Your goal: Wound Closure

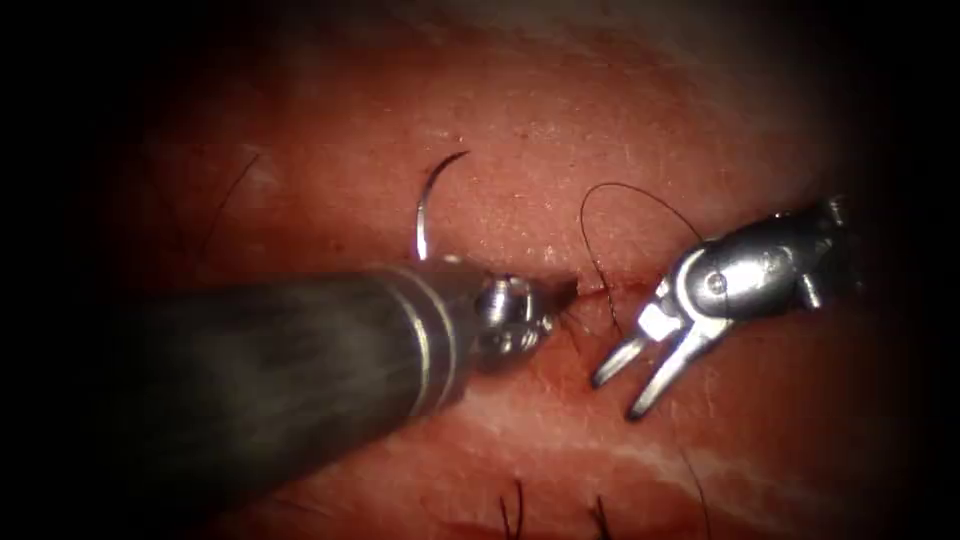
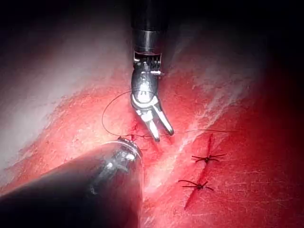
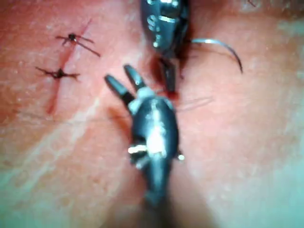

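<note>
At the cut [image 1: 590,292], the left tool [image 1: 560,295] reaches in from the cut's left side, its tip pressed down at the edge of the wound; its jaws look closed on the tissue [image 1: 620,130] there, though the tip is partly hidden by the tool's own wrist. The needle [image 1: 432,200] lies on the left of the cut, just behind this tool's wrist, curving up and away over the tissue; one end disappears behind the tool, so I cannot tell if that end is held or is in the tissue. The right tool [image 1: 625,385] hangs on the right side of the cut, near it, with its two jaws spread well apart and holding nothing. The thread [image 1: 625,190] rises from the cut in a thin loop between the two tools and comes down toward the right tool. In the left wrist view, two finished stitches [image 2: 205,158] with short cut ends sit on another cut beside this one, well apart from both tools.
</note>
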Available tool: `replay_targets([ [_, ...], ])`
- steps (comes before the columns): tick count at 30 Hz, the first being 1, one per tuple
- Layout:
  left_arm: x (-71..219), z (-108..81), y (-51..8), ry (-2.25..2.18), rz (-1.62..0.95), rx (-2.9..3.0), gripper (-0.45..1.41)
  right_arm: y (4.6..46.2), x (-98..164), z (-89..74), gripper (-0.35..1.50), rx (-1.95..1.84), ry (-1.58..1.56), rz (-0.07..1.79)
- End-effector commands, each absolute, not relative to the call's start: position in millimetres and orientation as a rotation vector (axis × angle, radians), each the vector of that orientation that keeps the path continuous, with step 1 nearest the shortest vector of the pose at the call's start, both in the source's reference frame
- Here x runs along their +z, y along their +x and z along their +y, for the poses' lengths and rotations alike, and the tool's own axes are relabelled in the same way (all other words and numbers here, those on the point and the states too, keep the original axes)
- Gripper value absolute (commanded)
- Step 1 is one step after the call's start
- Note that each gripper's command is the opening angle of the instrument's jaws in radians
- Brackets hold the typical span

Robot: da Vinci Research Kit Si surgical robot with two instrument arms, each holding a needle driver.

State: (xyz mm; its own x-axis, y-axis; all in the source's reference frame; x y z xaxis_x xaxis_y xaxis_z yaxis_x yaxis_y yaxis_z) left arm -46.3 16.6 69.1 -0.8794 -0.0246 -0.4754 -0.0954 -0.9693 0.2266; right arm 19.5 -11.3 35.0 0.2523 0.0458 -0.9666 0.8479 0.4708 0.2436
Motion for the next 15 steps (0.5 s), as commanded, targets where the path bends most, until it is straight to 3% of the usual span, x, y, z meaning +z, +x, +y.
replay_targets([
  [1,69.8,16.2,-47.0,-0.758,0.374,2.989,-0.45,19.8,35.5,-12.6,0.44,-0.704,0.949,1.178],
  [6,69.7,16.1,-46.9,-0.758,0.374,2.99,-0.45,19.8,35.5,-13.3,0.52,-0.795,0.951,1.107],
  [8,69.5,16.0,-47.0,-0.755,0.37,2.991,-0.45,19.7,35.6,-13.2,0.71,-0.836,0.945,1.069],
  [11,69.3,15.8,-47.1,-0.754,0.37,2.991,-0.45,19.4,35.6,-13.2,0.83,-0.876,0.942,1.015],
  [15,69.0,15.9,-47.3,-0.753,0.371,2.995,-0.45,19.2,35.7,-13.1,0.84,-0.932,0.932,0.965],
])
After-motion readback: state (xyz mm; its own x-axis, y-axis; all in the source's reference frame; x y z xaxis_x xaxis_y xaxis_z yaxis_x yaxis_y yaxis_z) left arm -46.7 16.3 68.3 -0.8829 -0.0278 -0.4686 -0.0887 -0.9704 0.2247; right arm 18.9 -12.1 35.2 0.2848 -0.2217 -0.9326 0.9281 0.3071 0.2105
